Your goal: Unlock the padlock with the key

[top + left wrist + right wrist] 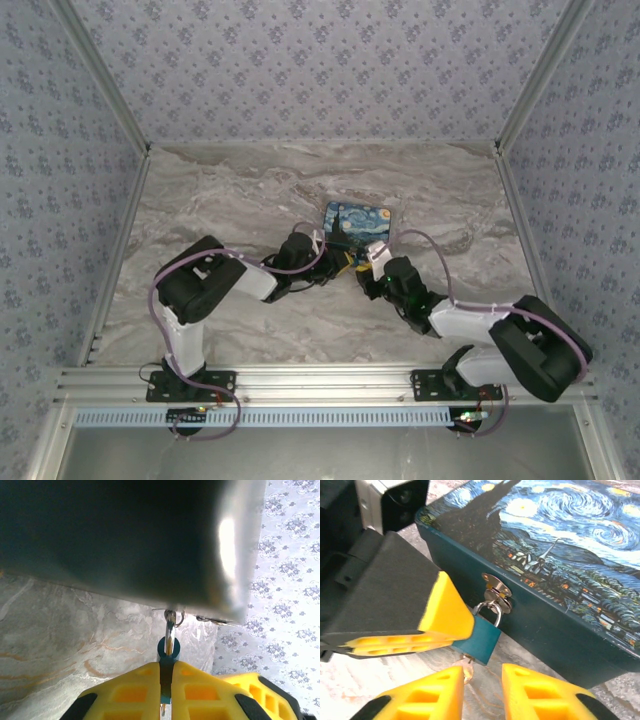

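While the left pincer (167,672) pinches the padlock (484,637) between its pads, the key (467,662) juts from the lock's underside just ahead of the spread right pincer (482,674), but the shackle (490,608) is closed through the hasp (496,587) of the box (560,555), so turning it seems left.

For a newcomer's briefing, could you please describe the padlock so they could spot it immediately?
Find the starry-night printed box. On its dark front wall sits a silver hasp. The padlock hangs from it, small and teal against the silver, pinched by the left hand.

Teal padlock (481,636) hangs from hasp (496,591), key (468,659) at its underside.
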Motion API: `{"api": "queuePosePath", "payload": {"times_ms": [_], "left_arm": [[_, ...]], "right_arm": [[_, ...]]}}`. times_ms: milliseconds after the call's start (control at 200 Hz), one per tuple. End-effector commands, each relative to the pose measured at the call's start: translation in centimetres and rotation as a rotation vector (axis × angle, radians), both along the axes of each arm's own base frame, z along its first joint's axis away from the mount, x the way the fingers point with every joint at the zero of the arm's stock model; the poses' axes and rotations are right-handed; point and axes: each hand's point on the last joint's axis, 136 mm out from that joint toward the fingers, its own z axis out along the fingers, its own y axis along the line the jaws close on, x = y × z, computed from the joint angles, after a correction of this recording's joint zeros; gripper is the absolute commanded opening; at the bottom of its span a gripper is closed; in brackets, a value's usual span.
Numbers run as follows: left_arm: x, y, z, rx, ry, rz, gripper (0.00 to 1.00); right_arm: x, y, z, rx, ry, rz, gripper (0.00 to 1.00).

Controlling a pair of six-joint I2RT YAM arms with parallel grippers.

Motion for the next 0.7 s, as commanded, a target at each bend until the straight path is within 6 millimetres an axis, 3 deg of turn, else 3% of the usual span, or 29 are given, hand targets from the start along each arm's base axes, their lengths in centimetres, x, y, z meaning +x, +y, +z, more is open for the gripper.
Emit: {"api": "queuePosePath", "payload": {"times_ms": [0, 235, 380, 480, 585, 695], "left_arm": [[0.1, 0.4, 0.5, 0.018, 0.028, -0.001, 0.11], [0.5, 1.5, 0.7, 0.015, 0.057, 0.006, 0.11], [0.8, 2.1, 0.9, 0.021, 0.064, 0.007, 0.09], [0.8, 2.3, 1.0, 0.023, 0.066, 0.004, 0.09], [0.8, 2.4, 1.1, 0.016, 0.074, 0.000, 0.08], [1.0, 2.3, 1.4, 0.002, 0.075, -0.003, 0.09]], "right_arm": [[-0.6, -0.9, 0.5, -0.105, -0.064, -0.044, 0.37], [-1.8, -0.6, 3.8, -0.332, -0.241, -0.061, 0.58], [-2.4, 0.5, 5.0, -0.391, -0.294, -0.038, 0.63], [-2.7, 1.9, 5.4, -0.539, -0.354, -0.010, 0.66], [-2.8, 2.2, 4.6, -0.764, -0.406, 0.015, 0.68], [-3.3, 2.0, 3.2, -0.873, -0.420, 0.052, 0.68]]}}
